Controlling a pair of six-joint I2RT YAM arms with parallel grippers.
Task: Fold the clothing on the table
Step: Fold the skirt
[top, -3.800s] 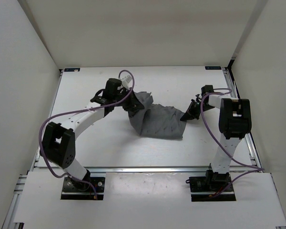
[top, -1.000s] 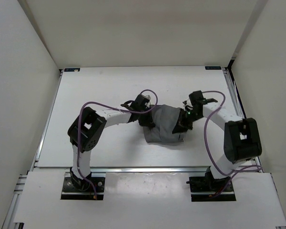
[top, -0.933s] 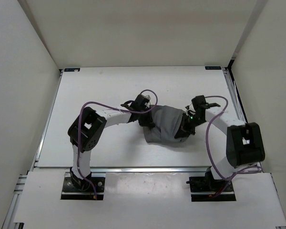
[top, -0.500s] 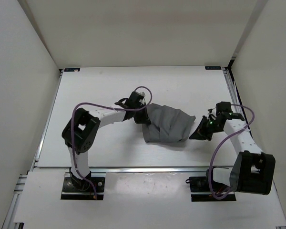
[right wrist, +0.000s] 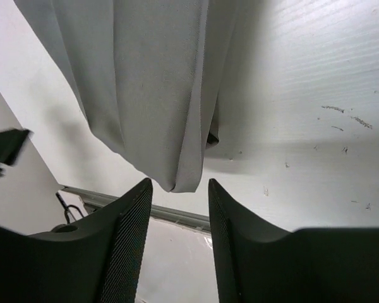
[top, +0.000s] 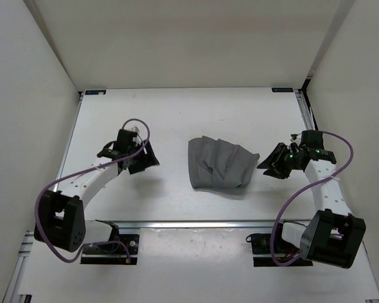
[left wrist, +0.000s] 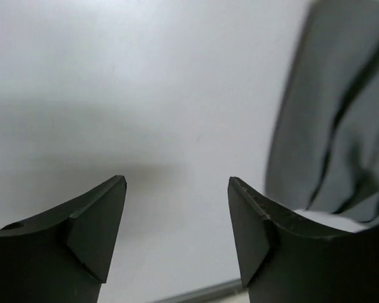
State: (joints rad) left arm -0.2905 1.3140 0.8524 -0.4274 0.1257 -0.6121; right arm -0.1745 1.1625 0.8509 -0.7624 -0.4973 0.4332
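Top external view: a white table seen from above, boxed in by white walls, with my two arms reaching in from its near edge. The clothing, a plain gray garment, lies gathered into a compact, roughly rectangular heap just right of the tabletop's centre. Soft folds run along it from the far side toward the near side. My left gripper sits over bare tabletop to the left of the clothing, well apart from it, with its fingers facing the fabric. My right gripper sits just beside the clothing's right edge, and from above I cannot tell whether it touches.

Left wrist view: my two dark fingers are spread apart with only white tabletop showing in the gap between them. They hold nothing. The gray fabric fills the right side of the frame, beyond the right-hand finger.

Right wrist view: my two fingers are also spread and grip nothing. The clothing stretches ahead in long lengthwise pleats, its nearest corner lined up with the gap between my fingertips. A few small scuff marks dot the tabletop to the right, and a metal rail runs along the tabletop's edge behind the corner.
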